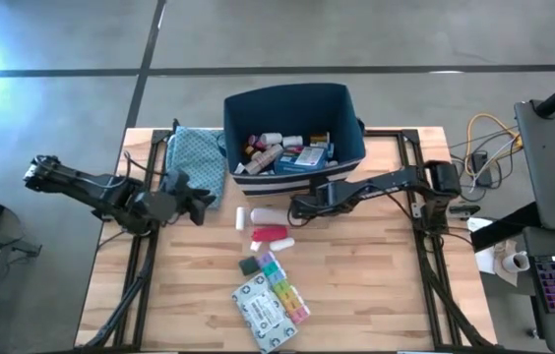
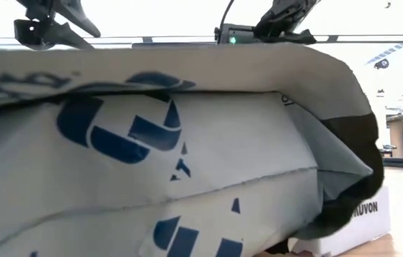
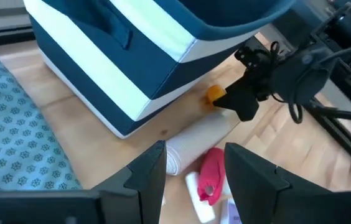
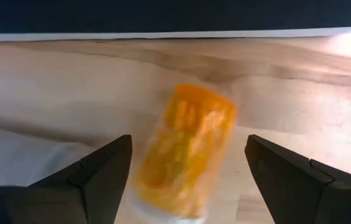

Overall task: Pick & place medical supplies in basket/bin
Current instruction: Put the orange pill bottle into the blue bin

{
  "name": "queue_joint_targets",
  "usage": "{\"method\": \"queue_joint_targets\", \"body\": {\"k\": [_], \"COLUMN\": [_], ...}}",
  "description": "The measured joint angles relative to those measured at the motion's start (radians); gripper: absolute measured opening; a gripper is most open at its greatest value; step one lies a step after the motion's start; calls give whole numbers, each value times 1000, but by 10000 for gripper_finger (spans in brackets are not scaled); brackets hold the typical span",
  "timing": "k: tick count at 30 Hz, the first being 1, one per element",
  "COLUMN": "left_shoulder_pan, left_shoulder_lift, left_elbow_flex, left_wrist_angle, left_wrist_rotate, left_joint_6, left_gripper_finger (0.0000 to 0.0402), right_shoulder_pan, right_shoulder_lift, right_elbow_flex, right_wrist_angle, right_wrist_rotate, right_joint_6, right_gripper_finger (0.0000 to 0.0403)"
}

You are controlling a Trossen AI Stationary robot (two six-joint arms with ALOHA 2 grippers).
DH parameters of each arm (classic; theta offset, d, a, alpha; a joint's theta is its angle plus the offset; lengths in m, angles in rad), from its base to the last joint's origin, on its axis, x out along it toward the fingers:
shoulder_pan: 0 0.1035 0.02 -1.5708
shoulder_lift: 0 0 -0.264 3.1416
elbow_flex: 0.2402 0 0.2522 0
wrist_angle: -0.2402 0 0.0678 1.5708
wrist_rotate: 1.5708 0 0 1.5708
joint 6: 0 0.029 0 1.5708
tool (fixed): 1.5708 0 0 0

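Table: pale wood planks, dark frame rails down both sides.
Bin: navy fabric box with a white stripe near its base, standing at the far middle of the table; already holds a jumble of small bottles and packets.
Cloth: blue patterned, lying just left of the bin, touching its side.
Right gripper: reaching in low from the right, just in front of the bin's near wall. Fingers spread wide, not clamped on anything.
Orange bottle: lying on its side on the wood between the right fingers, close to the bin's base; neither finger appears to touch it. Only a small orange spot shows from the left wrist camera, beside the dark fingers.
Left gripper: hovering at the table's left, in front of the cloth. Fingers stand partly apart with nothing between them.
White tube: lying flat just left of the right gripper.
Red tube: lying just in front of the white tube.
Pill organiser: multicoloured strip, nearer the front edge.
Flat packet: grey-white, touching the organiser's left side.
Low camera: almost wholly blocked by a white packet with blue print; both arms only peek over its top.
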Motion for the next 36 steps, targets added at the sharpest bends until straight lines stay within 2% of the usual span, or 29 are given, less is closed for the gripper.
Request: {"method": "queue_joint_targets", "body": {"k": [7,12,16,18,22,26,28,32,36], "left_shoulder_pan": [0,0,0,0,0,0,0,0,0], "left_shoulder_lift": [53,75,77,76,76,77,77,78,80], "left_elbow_flex": [34,43,43,43,42,42,42,41,39], "left_wrist_angle": [4,9,8,7,6,3,3,-4,-12], "left_wrist_rotate": [-16,-16,-15,-15,-15,-15,-15,-15,-15], "left_joint_6": [61,86,87,87,98,123,124,124,122], "left_gripper_finger": [143,143,143,143,143,143,143,143,143], "right_shoulder_pan": [-20,5,61,97,173,218,218,136,-43], "right_shoulder_lift": [33,5,-67,-110,-226,-337,-377,-438,-440], "right_elbow_flex": [-43,-66,-45,-23,42,119,152,219,280], "right_wrist_angle": [34,23,30,28,42,58,63,74,84], "right_wrist_rotate": [-76,-75,-43,-27,-25,-22,36,207,201], "right_joint_6": [-60,-63,-122,-165,-320,-465,-500,-583,-653], "right_gripper_finger": [279,223,174,162,169,210,227,237,225]}}
